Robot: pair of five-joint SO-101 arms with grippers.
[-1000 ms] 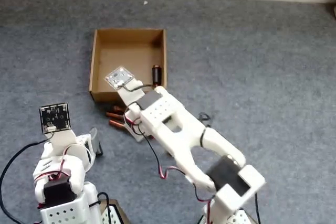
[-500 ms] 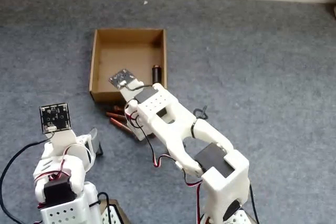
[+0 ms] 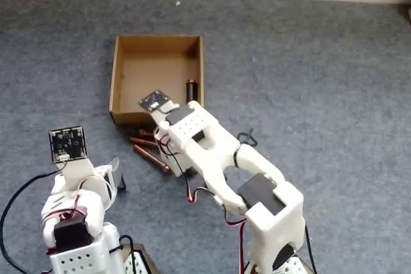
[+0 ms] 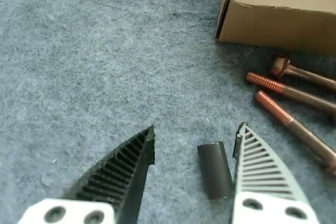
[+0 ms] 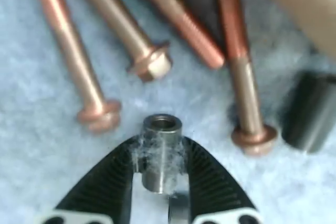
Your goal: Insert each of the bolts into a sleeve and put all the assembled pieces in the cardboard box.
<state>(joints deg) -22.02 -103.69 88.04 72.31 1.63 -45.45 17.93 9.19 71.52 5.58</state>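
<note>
Right hand (image 5: pixel 160 144) grips a sleeve (image 5: pixel 161 163), arm stretched forward; left hand (image 4: pixel 197 127) gapes, arm folded back.

Copper bolts (image 3: pixel 151 158) beside cardboard box (image 3: pixel 114 75)

Gripping a metal sleeve (image 5: pixel 161 129) just short of four copper bolts (image 5: pixel 210 51).
Pinched between the black ribbed fingers (image 5: pixel 113 182) of the right gripper (image 5: pixel 160 150), open bore facing the bolts, pale fibres clinging to its side. Fanned on the carpet (image 5: pixel 31 145) just beyond: outer bolt (image 5: pixel 65 45), hex-headed bolt (image 5: pixel 118 22) and fourth bolt (image 5: pixel 242 82) heads toward the gripper, third bolt (image 5: pixel 178 17) threaded tip toward it. Just beside the fourth bolt's head, a dark sleeve (image 5: pixel 310 111); past that, a tan blur, probably the cardboard box (image 5: pixel 299 3).
</note>
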